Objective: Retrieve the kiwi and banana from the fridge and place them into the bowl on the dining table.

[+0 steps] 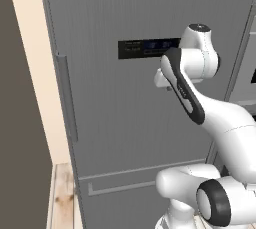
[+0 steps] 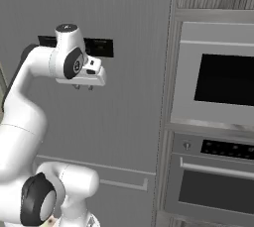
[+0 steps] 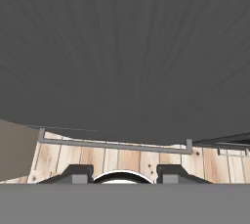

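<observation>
The fridge [image 1: 140, 103] door is closed, so the kiwi and banana presumably sit inside, out of sight. The gripper [image 2: 83, 87] hangs near the door's upper middle, just below the black display panel [image 1: 147, 48], pointing down with nothing held; its fingers [image 3: 78, 173] stand partly apart. The vertical handle [image 1: 66, 98] runs down the door's left edge, well apart from the gripper, which must reach it to open the door.
</observation>
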Available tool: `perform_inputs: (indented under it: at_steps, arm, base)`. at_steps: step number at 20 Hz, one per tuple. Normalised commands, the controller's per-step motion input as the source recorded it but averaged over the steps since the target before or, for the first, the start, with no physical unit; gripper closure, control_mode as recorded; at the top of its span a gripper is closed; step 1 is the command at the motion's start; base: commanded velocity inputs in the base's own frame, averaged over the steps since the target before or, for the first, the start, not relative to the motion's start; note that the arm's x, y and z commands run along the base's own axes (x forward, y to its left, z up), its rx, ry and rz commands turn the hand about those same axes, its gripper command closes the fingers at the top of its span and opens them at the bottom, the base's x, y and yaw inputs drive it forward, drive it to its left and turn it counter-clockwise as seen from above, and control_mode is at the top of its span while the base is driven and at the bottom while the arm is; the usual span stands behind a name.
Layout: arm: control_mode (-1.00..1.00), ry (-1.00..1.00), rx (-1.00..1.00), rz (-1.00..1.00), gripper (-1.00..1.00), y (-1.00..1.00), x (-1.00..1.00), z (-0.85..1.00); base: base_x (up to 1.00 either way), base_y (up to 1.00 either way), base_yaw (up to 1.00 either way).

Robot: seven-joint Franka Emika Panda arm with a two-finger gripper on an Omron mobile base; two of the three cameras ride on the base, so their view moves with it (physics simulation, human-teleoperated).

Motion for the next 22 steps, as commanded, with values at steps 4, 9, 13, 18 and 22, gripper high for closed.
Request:
perform_inputs:
  at_steps: [4, 9, 13, 18, 22]
  arm:
    - [-1.0, 0.0, 0.0, 0.0, -1.0, 0.0, -0.14, -0.08]
    - [-1.0, -0.06, 0.0, 0.0, -1.0, 0.0, -0.55, -0.26]
    - [-1.0, -0.06, 0.0, 0.0, -1.0, 0.0, -0.76, -0.33]
    - [-1.0, -0.06, 0.0, 0.0, -1.0, 0.0, -0.78, -0.35]
    - [-1.0, 0.0, 0.0, 0.0, -1.0, 0.0, -0.52, -0.34]
  base:
    - [0.0, 0.0, 0.0]
    - [0.0, 0.0, 0.0]
    - [0.0, 0.0, 0.0]
    - [0.0, 0.0, 0.0]
    - [0.0, 0.0, 0.0]
